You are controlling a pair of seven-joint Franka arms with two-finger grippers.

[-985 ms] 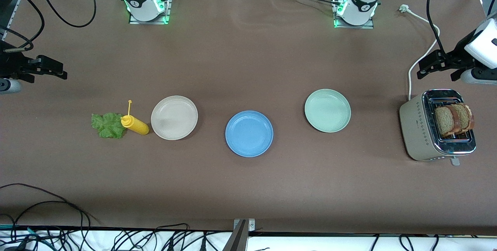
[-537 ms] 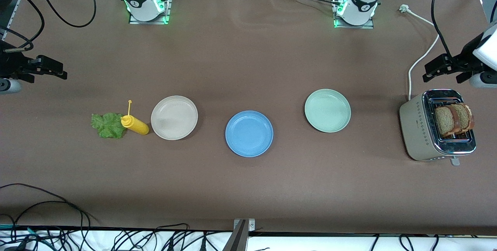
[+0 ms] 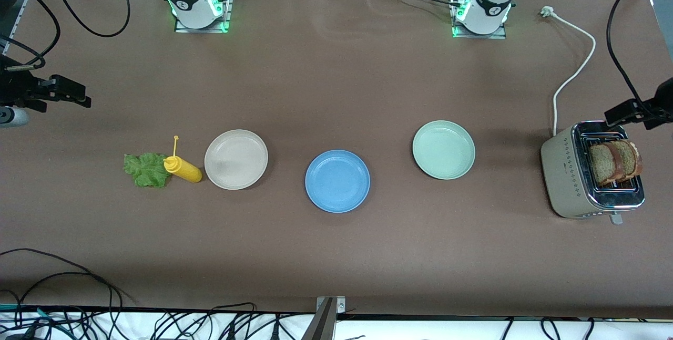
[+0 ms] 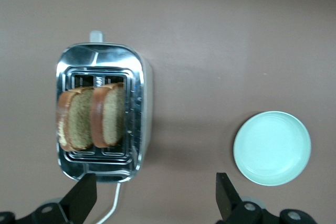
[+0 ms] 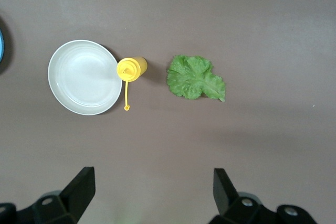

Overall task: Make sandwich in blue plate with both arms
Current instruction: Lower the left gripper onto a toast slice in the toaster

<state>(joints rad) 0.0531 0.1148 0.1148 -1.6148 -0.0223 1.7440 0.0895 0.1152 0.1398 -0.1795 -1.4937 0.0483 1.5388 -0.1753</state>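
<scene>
Matte round blue plate [image 3: 337,181] lies bare; left gripper [image 4: 155,198] and right gripper [image 5: 152,192] gape wide, empty.

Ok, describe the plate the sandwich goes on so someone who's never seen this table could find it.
Three round plates sit in a row across the middle of the brown table. Take the middle one, slightly nearer the front camera than its neighbours. It is the blue plate; the others are a beige plate and a green plate.

Wide bare table [image 3: 336,82] lies between both bases and the row of plates. The mustard bottle [image 3: 184,169] crowds the lettuce [image 3: 144,170], close beside the beige plate [image 3: 236,159]. Open gaps flank the blue plate [image 3: 337,181]. Bread slices [image 3: 614,161] stand clear atop the toaster [image 3: 570,177].
</scene>
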